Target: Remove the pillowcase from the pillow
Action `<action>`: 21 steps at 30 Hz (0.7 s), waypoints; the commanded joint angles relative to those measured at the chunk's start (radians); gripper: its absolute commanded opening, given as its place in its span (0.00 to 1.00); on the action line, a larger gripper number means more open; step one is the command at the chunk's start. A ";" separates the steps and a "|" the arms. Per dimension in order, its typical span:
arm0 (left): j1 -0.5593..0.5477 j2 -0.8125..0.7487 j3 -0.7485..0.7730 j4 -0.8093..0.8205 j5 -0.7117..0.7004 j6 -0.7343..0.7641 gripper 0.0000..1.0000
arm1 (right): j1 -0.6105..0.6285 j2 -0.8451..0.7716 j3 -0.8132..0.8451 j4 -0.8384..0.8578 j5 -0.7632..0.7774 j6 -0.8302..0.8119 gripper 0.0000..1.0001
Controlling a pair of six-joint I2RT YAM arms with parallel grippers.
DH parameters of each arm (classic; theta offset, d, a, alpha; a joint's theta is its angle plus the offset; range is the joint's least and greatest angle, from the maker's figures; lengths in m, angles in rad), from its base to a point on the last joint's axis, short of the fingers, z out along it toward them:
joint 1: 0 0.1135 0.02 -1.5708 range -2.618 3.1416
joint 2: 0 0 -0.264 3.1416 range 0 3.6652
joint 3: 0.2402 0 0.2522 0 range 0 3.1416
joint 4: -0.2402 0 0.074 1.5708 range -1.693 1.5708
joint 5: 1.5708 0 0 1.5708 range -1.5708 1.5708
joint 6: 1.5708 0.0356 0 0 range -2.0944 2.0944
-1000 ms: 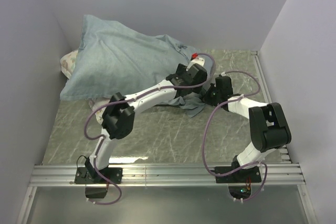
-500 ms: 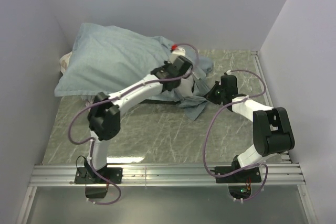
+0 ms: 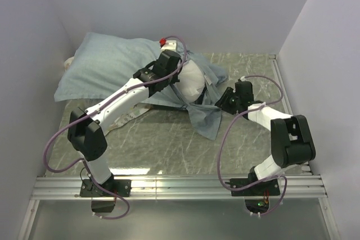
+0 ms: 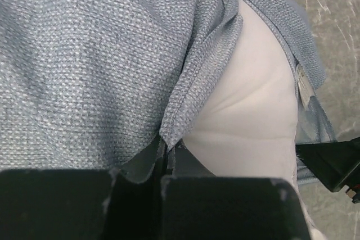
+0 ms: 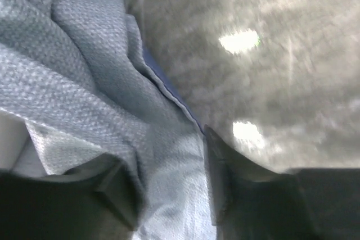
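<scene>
The pillowcase (image 3: pixel 107 66), blue-grey side out, covers most of the pillow at the back left. Its open end is peeled back and the white pillow (image 3: pixel 192 80) bulges out there. My left gripper (image 3: pixel 179 60) is shut on the pillowcase hem (image 4: pixel 174 130) at that open end, with the bare pillow (image 4: pixel 253 111) just to its right. A loose flap of pillowcase (image 3: pixel 205 119) trails onto the table. My right gripper (image 3: pixel 224 101) is low beside that flap. Its jaws stand apart in the right wrist view, open (image 5: pixel 169 192), with slack pillowcase fabric (image 5: pixel 84 82) lying between the fingers.
A small leaf-printed pillow (image 3: pixel 68 61) peeks out behind the big one at the left wall. The marbled table (image 3: pixel 169 144) is walled at the back and on both sides. A metal rail (image 3: pixel 180 186) runs along the near edge.
My left gripper shut on the pillowcase hem and drew it back and to the left, baring the white pillow. My right gripper has opened off the fabric.
</scene>
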 commanded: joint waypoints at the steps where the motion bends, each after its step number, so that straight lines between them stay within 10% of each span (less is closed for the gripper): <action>1: 0.024 -0.110 -0.022 0.037 -0.074 0.023 0.00 | 0.019 -0.111 0.064 -0.112 0.090 -0.078 0.59; 8: -0.048 -0.190 -0.068 0.069 -0.071 0.007 0.00 | 0.095 -0.306 0.174 -0.152 0.099 -0.150 0.83; 21: -0.077 -0.268 -0.076 0.138 -0.053 0.041 0.00 | 0.197 0.049 0.504 -0.248 0.185 -0.151 0.77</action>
